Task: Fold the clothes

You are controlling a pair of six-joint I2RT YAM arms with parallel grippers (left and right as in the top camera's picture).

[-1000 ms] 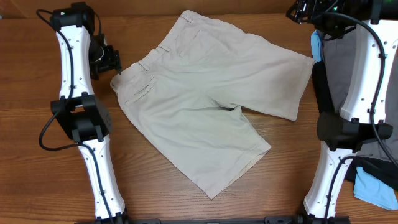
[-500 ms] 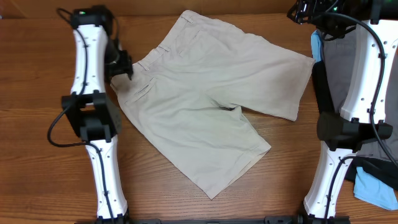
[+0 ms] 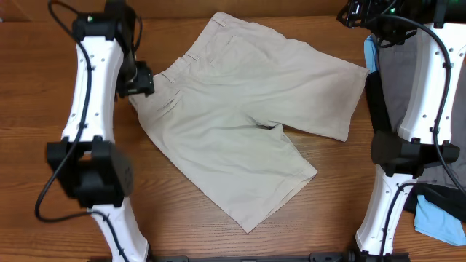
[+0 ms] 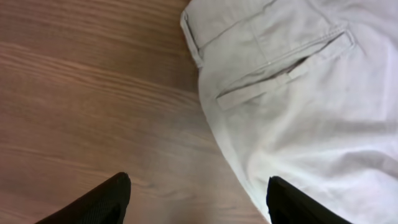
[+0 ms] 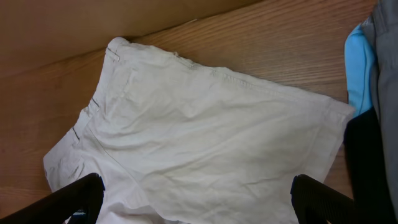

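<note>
Pale beige shorts point(image 3: 247, 116) lie spread flat mid-table, waistband to the upper left, both legs toward the right and front. My left gripper point(image 3: 140, 80) hovers over the waistband's left corner. In the left wrist view it point(image 4: 199, 202) is open, with bare wood and the shorts' edge point(image 4: 311, 112) below the back pocket slit point(image 4: 280, 78) between its fingers. My right gripper point(image 3: 354, 13) hangs at the far right edge, above the table. In the right wrist view it point(image 5: 199, 199) is open wide, high over the shorts point(image 5: 205, 137), holding nothing.
Grey cloth point(image 3: 397, 80) and a light-blue piece point(image 3: 371, 54) lie under the right arm beside the shorts' leg hem. A black garment point(image 3: 444, 195) and more light-blue cloth point(image 3: 437, 218) sit at the front right. Bare wood table point(image 3: 44, 109) on the left.
My left arm has swung, its elbow dropping toward the front left, and its gripper has shifted slightly right onto the waistband corner. The shorts and the right arm are unchanged.
</note>
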